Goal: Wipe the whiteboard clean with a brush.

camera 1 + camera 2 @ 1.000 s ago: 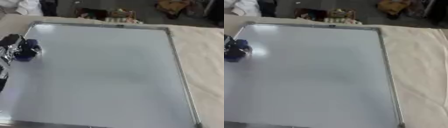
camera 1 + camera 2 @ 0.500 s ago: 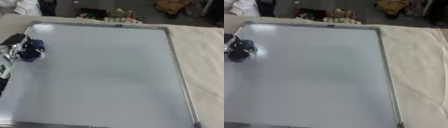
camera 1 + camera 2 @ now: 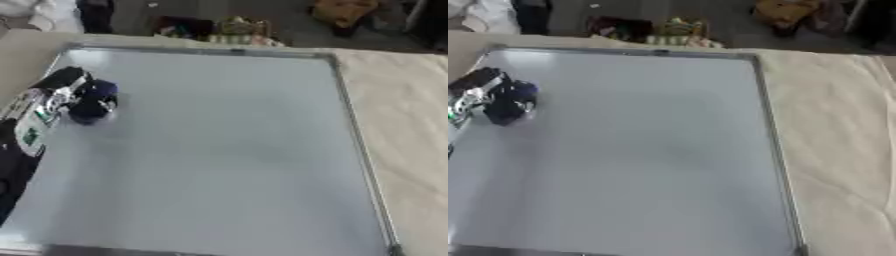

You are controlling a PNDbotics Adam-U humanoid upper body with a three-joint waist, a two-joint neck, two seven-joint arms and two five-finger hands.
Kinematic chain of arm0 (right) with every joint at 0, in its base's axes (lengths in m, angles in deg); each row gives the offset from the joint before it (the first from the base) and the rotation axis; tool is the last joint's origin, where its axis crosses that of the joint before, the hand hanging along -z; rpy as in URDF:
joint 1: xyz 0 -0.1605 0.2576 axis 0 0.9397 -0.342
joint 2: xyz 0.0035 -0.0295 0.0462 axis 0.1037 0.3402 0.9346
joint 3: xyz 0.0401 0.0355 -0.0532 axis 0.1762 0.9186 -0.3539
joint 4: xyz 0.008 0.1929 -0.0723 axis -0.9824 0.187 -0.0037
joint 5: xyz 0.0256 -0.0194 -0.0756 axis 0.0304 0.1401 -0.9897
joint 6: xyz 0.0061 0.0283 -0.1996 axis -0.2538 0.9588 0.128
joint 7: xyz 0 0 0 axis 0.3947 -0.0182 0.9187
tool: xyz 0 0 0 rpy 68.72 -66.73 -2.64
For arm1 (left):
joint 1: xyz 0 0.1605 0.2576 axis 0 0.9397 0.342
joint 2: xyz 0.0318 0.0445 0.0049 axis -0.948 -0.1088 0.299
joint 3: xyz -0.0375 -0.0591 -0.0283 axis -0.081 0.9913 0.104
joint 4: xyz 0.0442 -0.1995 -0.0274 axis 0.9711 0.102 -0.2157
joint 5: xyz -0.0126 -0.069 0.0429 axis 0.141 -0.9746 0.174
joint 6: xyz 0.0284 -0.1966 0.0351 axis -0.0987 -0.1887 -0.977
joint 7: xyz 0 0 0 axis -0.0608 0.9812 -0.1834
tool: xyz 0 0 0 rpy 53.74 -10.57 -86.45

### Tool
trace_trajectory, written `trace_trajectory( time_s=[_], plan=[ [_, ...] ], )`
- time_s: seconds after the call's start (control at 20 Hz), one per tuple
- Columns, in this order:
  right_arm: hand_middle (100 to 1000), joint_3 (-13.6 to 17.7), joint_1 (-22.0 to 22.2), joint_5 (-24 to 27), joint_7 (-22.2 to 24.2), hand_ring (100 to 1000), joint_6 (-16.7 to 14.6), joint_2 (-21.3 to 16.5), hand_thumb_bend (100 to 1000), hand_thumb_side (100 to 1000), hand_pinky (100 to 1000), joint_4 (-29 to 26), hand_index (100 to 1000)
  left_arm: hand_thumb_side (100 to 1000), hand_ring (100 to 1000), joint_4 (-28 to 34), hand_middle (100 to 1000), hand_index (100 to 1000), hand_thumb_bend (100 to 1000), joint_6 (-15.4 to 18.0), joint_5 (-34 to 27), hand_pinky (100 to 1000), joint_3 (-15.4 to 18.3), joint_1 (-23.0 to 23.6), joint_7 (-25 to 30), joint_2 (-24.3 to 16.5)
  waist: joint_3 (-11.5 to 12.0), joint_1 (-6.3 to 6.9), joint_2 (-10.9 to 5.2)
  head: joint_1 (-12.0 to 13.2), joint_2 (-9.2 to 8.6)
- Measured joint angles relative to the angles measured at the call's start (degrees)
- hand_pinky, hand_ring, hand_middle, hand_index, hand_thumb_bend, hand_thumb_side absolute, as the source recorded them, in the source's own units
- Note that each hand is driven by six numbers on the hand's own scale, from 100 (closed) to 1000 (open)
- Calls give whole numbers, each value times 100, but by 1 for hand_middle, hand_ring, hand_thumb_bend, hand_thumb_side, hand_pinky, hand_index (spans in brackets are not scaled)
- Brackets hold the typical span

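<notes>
The whiteboard (image 3: 219, 150) is seen lying flat on a table covered with a beige cloth (image 3: 402, 125), and its metal frame fills most of both views. The robot's left hand (image 3: 54, 97) comes in over the left edge of the whiteboard, near the far left corner. A dark blue brush (image 3: 91, 102) is held at the tip of this hand, with the fingers curled round it, and its underside appears to rest on the white surface just inside the left edge; whether it really touches cannot be told for sure. The brush looks short and rounded, so no clear long axis can be made out. The right hand is not shown in either view, so the left hand is the only one near the tool, and it is judged to be the working hand. From the brush, almost all of the board lies toward the right edge and toward the near edge, while only a narrow strip lies between the brush and the far edge. The board surface looks pale and nearly free of marks; only a faint darker shade is seen near the middle, and it cannot be told whether this is ink or shadow. The coming stroke is therefore judged to need a sweep away from the left edge, across to the right or down toward the near side.
</notes>
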Motion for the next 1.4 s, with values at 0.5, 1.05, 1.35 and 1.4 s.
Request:
trace_trajectory(
  time_s=[0.5,1.05,1.35,1.4],
  plan=[
    [695,-1,-4,0,0,852,0,0,100,1000,858,0,837,382,372,915,112,163,115,636,-361,371,-767,256,493,40,-16,27,-2,-24,5],
    [695,-2,-26,0,0,851,0,0,100,1000,857,0,837,382,370,2066,111,164,106,906,-932,369,-1546,641,957,-139,-38,36,-8,-35,3],
    [695,-3,-26,0,1,851,1,0,100,1000,857,0,837,380,370,2825,110,164,100,905,-1153,368,-1977,825,1016,-300,-38,42,-8,-41,3],
    [695,-3,-26,0,1,851,1,0,100,1000,858,0,837,379,367,2913,107,162,100,885,-1178,365,-2013,825,1030,-322,-38,42,-8,-42,3]
  ],
)
